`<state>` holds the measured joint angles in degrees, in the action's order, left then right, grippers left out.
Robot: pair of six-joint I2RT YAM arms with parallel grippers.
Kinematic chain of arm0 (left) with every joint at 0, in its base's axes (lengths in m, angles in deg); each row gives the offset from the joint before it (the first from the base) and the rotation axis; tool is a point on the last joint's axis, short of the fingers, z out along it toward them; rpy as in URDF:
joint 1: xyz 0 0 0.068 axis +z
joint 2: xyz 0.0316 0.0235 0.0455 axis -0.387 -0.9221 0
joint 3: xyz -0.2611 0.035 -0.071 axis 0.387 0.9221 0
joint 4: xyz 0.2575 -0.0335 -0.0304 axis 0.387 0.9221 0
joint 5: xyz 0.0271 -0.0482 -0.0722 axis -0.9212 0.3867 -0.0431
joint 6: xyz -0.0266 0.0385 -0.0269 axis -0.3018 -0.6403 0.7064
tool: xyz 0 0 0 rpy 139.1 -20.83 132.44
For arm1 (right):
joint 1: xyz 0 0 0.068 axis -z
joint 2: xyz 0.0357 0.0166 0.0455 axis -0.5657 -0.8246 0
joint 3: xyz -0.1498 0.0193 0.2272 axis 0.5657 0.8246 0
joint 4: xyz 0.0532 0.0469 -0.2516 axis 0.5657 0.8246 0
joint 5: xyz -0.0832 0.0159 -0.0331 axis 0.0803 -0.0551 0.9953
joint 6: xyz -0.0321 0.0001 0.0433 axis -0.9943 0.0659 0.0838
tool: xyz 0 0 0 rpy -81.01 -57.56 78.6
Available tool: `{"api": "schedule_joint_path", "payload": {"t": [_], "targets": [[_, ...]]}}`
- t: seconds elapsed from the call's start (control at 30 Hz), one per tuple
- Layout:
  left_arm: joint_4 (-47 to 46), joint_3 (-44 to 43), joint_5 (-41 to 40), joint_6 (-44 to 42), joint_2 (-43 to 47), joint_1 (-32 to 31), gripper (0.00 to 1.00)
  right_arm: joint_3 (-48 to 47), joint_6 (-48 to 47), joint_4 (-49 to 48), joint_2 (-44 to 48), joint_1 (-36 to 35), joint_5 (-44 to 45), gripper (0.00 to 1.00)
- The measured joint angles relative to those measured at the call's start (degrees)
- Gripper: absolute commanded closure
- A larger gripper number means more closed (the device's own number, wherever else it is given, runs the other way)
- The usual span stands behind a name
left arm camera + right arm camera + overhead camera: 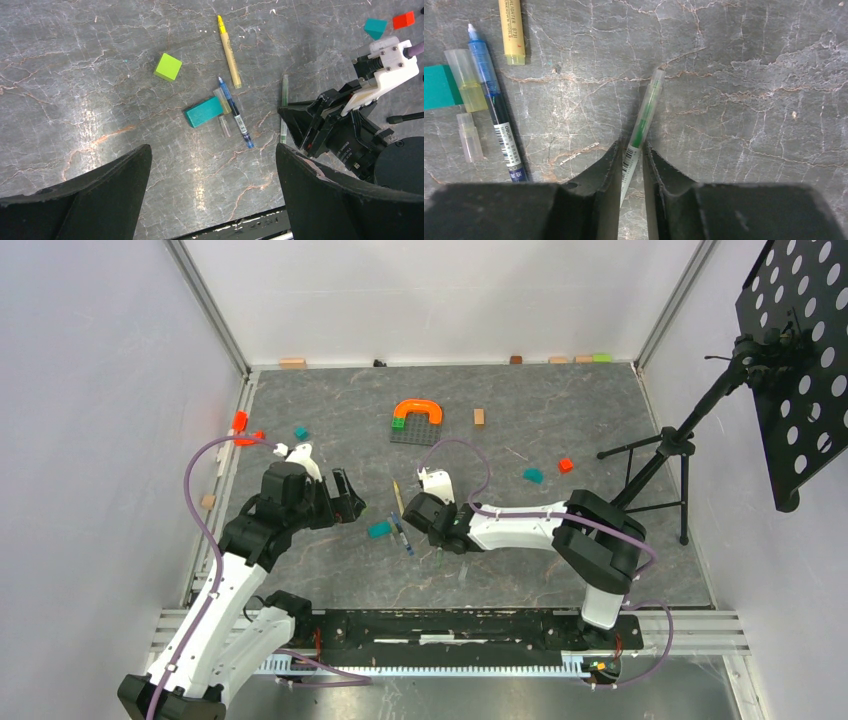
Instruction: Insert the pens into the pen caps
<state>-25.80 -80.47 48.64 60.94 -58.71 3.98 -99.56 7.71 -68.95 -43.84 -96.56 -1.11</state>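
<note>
Right wrist view: where was the green pen (645, 107)?

Flat on the gray, cracked-stone table (749, 75), with bare room to one side. The blue pen (491, 95), yellow pen (511, 27) and two clear caps (466, 80) lay apart on the other side, by a teal block (434, 87).

What was it like?

Thin, round, see-through plastic.

And the pincers?

The right gripper (631, 150) was squeezed nearly closed around its middle. The left gripper (212, 152) gaped wide, holding nothing.
</note>
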Motion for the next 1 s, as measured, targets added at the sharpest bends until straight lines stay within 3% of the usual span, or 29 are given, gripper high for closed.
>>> {"api": "schedule_joint_path", "payload": {"t": [0.17,0.6,1.0], "targets": [[0.0,0.0,0.0,0.0,0.0,0.0,0.01,0.0,-0.07,0.04,0.0,-0.02,0.11,1.0],[0.0,0.0,-0.02,0.0,-0.02,0.0,0.0,0.87,-1.42,0.13,0.98,-0.02,0.39,1.0],[-0.04,0.02,0.17,0.0,-0.55,0.0,0.0,7.74,-4.76,-4.79,9.29,-0.02,-0.52,1.0]]}}
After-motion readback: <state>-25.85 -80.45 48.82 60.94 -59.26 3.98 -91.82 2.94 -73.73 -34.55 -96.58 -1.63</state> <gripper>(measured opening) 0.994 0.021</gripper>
